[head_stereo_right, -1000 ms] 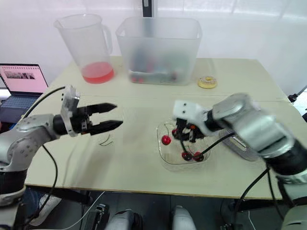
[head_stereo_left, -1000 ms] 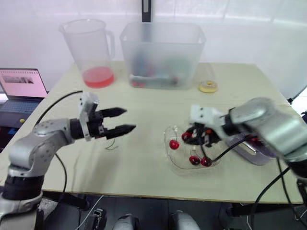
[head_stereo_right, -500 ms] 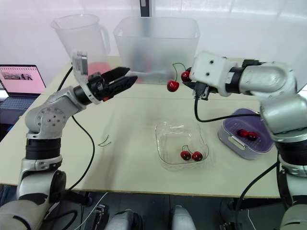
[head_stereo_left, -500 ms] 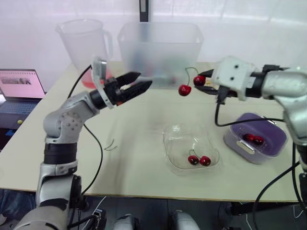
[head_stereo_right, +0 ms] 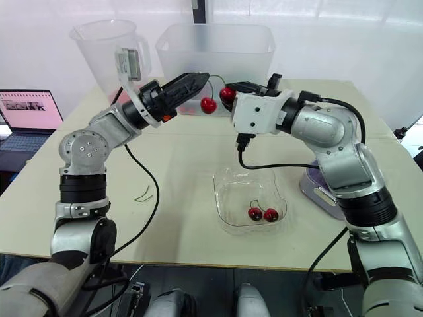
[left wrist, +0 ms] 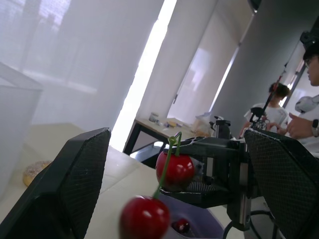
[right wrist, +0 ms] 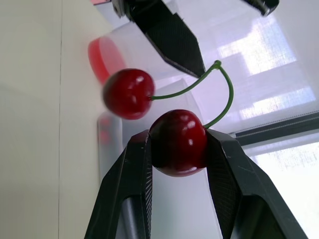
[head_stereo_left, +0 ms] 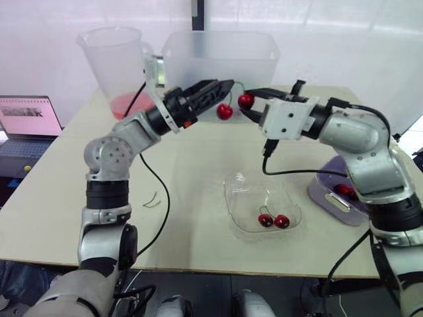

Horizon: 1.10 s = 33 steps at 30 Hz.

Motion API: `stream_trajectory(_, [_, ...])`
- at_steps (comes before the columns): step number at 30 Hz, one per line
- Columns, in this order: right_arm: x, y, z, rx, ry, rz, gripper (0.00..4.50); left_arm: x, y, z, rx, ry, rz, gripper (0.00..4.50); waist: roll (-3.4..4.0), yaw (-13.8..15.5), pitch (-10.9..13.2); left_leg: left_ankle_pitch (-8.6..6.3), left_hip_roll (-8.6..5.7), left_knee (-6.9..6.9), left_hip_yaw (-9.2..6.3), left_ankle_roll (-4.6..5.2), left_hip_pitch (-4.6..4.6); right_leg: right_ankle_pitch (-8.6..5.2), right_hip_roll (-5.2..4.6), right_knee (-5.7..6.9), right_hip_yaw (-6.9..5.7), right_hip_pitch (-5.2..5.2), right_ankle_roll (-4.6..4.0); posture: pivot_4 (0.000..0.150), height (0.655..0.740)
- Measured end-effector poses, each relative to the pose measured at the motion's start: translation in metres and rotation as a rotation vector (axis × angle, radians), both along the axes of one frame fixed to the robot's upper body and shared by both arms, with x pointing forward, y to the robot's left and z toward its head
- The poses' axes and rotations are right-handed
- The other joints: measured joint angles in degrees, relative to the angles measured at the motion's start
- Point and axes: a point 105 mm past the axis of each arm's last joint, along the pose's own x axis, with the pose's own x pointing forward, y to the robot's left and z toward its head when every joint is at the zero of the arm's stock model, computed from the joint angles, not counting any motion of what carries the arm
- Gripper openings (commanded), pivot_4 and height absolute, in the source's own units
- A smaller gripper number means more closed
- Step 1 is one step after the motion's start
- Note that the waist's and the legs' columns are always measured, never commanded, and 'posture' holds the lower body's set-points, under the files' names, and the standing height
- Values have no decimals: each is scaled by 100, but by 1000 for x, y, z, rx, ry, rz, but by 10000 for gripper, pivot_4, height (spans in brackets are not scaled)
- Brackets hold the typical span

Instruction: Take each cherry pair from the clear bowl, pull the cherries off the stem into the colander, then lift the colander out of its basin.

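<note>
1. My right gripper (head_stereo_right: 231, 90) pinches one cherry (right wrist: 178, 142) of a pair, high beyond the clear bowl (head_stereo_left: 229, 198).
2. The other cherry (head_stereo_left: 224, 111) hangs just left, beneath the spread-open fingers of my left gripper (head_stereo_left: 228, 86).

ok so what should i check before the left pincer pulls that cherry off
1. Right pincer shut on the held cherry: ok.
2. Free cherry hangs clear on the stem, touching nothing: ok.
3. Left pincer open: ok.
4. Left pincer lined up on the pair: in the left wrist view the stem shows between its fingers, nothing gripped yet; depth cannot tell.
5. Pair over the colander: not ok. It is held above the table's far middle, and the colander sits to the robot's right.
6. More work left: a remaining pair lies in the clear bowl: ok.
</note>
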Motion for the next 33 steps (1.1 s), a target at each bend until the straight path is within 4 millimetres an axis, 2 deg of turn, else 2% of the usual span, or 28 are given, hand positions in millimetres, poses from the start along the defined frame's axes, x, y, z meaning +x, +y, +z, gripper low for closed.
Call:
stream_trajectory(2, [0,1,0,4,5,4,14275,0,-1,0,-5,4,-2,45000,0,7,0,0,-1,0,0,0,0,0,-1,0,-1,1,0,1500,7131])
stream_trajectory(5, [0,3,-1,17,24,13,13667,1,-5,-1,-19,18,0,37472,0,5,0,0,-2,0,-1,0,0,0,-1,0,-1,1,0,1500,7131])
stream_trajectory(9, [-3,8,-1,31,39,31,13667,-1,-12,0,-59,36,-30,17764,0,-1,0,0,-1,0,-1,0,0,0,0,0,-1,1,0,1500,7131])
stream_trajectory(11, [-2,7,-2,33,48,28,13667,-1,-13,1,-65,38,-30,9278,0,-2,0,0,-1,0,-1,0,0,0,-1,0,-1,1,0,1500,7131])
stream_trajectory(12, [-2,7,-2,35,54,28,13667,-1,-14,1,-71,41,-29,3176,0,0,0,0,-1,0,-2,0,0,0,-1,0,-1,1,0,1500,7131])
stream_trajectory(13, [-2,8,-3,37,59,32,13667,-1,-15,1,-74,42,-31,235,0,1,0,0,-1,0,-1,0,0,0,0,0,-1,1,0,1500,7131])
stream_trajectory(22, [-4,12,-4,51,109,62,13667,0,-14,2,-81,39,-14,235,0,2,0,0,-1,0,-2,0,1,0,-1,0,-1,1,0,1500,7131])
stream_trajectory(23, [-5,12,-5,51,121,68,21067,0,-14,2,-80,39,-13,0,0,3,0,0,-1,0,-2,0,1,0,-1,0,-1,2,0,1500,7131])
stream_trajectory(24, [-5,13,-5,50,128,73,24196,0,-14,2,-79,38,-12,0,0,2,0,0,-1,0,-2,0,1,0,-1,0,-1,2,0,1500,7131])
stream_trajectory(28, [-6,5,-11,-5,142,57,43143,1,-13,0,-32,16,2,0,0,9,0,0,-3,0,-2,0,1,0,0,-1,-2,2,0,1500,7131])
stream_trajectory(31, [-1,-12,-13,10,175,12,44158,1,-9,0,-11,-9,12,0,0,7,0,0,-3,0,-2,0,1,0,-1,-2,-2,3,0,1500,7131])
stream_trajectory(33, [2,-28,-6,109,243,-26,44158,0,-7,-1,19,-31,5,0,0,4,0,0,-1,0,-2,0,1,0,1,-2,-2,3,0,1500,7131])
